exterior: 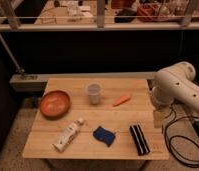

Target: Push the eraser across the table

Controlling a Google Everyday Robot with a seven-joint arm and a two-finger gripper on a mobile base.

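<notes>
1. Eraser (139, 139), a black oblong block with a thin pale stripe along its length, lies flat near the front right corner of the surface (93, 117), its long side running roughly front to back.
2. Just to its left, apart from it, lies a blue soft lumpy piece (103, 135).
3. Farther left, a white tube (68, 136) lies at a slant near the front left edge.
4. An orange bowl (55, 103) sits at the left side, a clear plastic cup (94, 93) stands upright near the middle back, and a small orange carrot-shaped piece (122, 99) lies to the right of the cup.
5. A white robot arm (175, 87) reaches in from the right.
6. Its tool (158, 119) hangs pointing down at the right edge of the surface, behind and to the right of the eraser and not touching it.
7. The tool's fingers are spread, with nothing between them.
8. Dark cables (183, 145) trail over the floor to the right.
</notes>
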